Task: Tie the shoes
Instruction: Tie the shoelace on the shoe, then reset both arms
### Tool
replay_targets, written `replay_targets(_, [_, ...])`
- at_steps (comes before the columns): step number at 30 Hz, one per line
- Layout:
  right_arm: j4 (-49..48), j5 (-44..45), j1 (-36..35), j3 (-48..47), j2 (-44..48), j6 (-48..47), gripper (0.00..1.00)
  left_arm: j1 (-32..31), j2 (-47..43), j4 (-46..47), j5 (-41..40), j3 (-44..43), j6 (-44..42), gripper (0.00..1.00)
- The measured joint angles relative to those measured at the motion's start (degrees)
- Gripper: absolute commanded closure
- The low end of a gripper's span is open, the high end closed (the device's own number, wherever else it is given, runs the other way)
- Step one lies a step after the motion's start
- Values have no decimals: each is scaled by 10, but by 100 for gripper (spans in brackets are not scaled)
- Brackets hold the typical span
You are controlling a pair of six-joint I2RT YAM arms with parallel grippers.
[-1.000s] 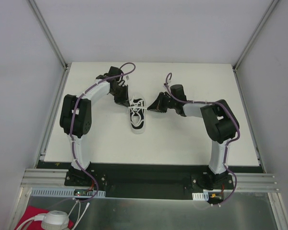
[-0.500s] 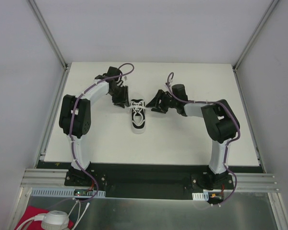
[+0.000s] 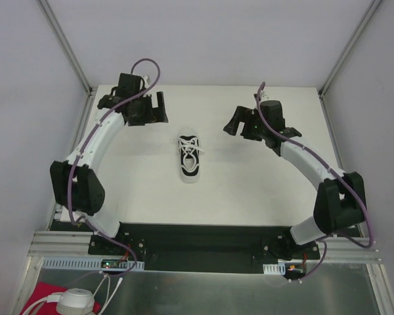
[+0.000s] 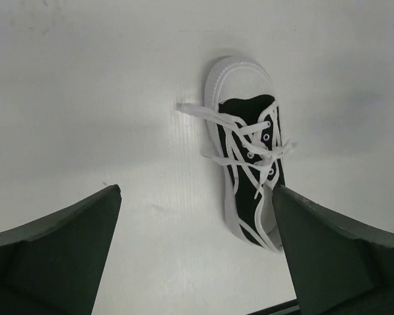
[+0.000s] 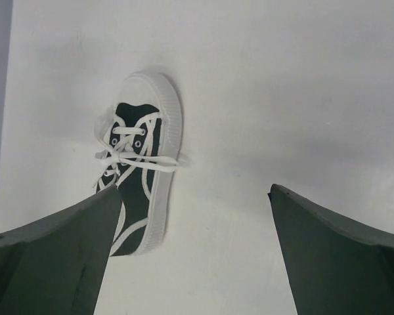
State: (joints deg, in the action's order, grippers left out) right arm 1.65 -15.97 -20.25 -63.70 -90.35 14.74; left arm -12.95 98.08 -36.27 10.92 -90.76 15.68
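The left end effector (image 4: 194, 191) hangs with its jaws spread wide and nothing between them. The right end effector (image 5: 194, 191) is likewise wide apart and empty. Both are raised above the white worktop (image 3: 262, 190) and well apart from their target.

Between them lies the small black shoe (image 3: 189, 159), flat on its white sole near the middle of the worktop. Its long axis runs from the arms' edge toward the far side. From the left end effector it lies to the right and back toward the bases. From the right end effector it lies to the left and back. Neither arm looks clearly nearer.

The thin white laces (image 4: 249, 141) cross over the tongue, and loose ends trail off either side onto the worktop. Small bow loops can be made out, so the tying appears finished. Each arm has let go of the lace on its own side and is drawing back.
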Motion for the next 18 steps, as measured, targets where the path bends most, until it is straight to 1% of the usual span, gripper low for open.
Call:
replay_targets(1, [19,23,0,0,26,-17,4,4,-29,1,-7,8,0,1])
replay_targets(4, [69,93,1,5,97,-56,4,11,-109,7,-26,53,0,1])
replay_targets(7, [95,150,3,35,168,-78,4,14,-181,9,-42,124,0,1])
replay_targets(10, [116,202,5,79,229,-86,4,14,-233,10,-54,203,2,1])
replay_targets(14, [140,253,7,127,266,-83,4,14,-291,5,-61,305,13,1])
replay_targets(18, [165,273,7,146,264,-78,4,14,-339,5,-71,369,30,1])
